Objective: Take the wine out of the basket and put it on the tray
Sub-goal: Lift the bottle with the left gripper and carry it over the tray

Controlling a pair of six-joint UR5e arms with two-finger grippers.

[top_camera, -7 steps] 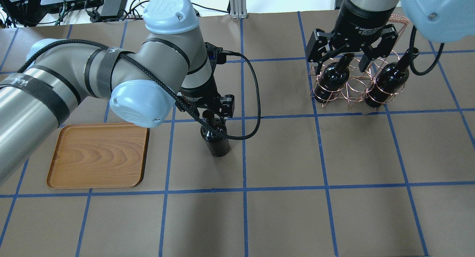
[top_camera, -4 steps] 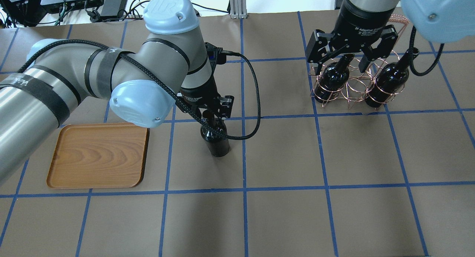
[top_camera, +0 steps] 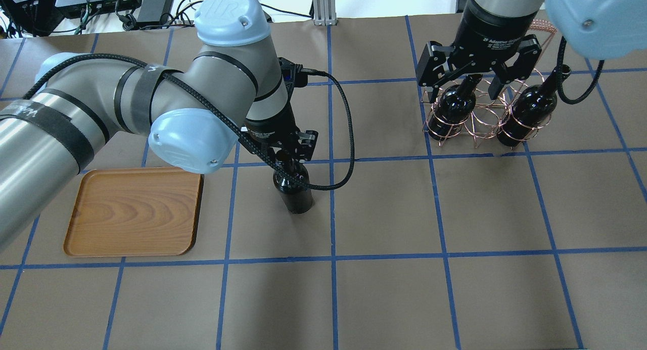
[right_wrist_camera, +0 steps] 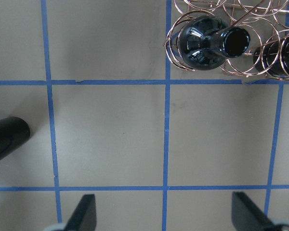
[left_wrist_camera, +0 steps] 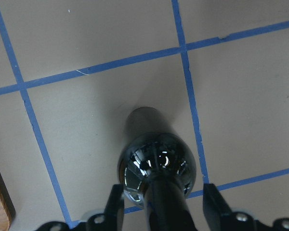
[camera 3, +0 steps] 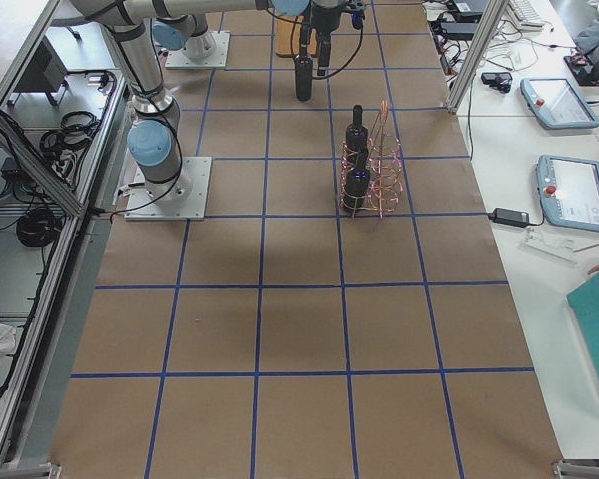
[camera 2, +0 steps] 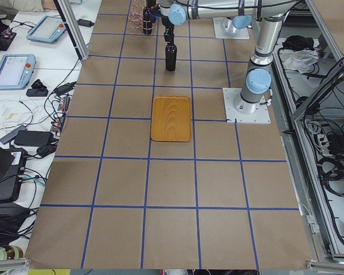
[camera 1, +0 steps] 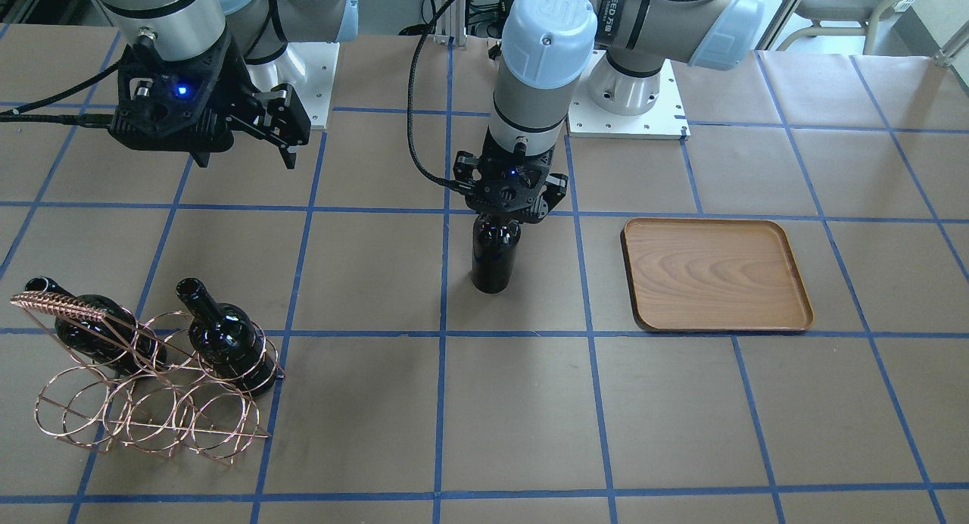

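A black wine bottle (top_camera: 295,188) stands upright on the table's middle, right of the wooden tray (top_camera: 131,213). My left gripper (top_camera: 283,155) straddles its neck. In the left wrist view the fingers (left_wrist_camera: 113,209) stand a little off the neck on both sides of the bottle (left_wrist_camera: 156,163), so it is open. My right gripper (top_camera: 470,82) is open wide and empty above the copper wire basket (top_camera: 475,122). The basket holds two more bottles (top_camera: 452,107) (top_camera: 530,112), and its middle slot is empty.
The table is brown paper with a blue tape grid. The tray (camera 1: 715,274) is empty and lies a short way from the standing bottle (camera 1: 493,255). The basket (camera 1: 151,410) sits near the far edge. A black cable (top_camera: 349,137) loops beside the left wrist.
My left gripper has closed partway at the bottle's neck. My right gripper has stayed still above the basket. The bottles, basket and tray have not moved.
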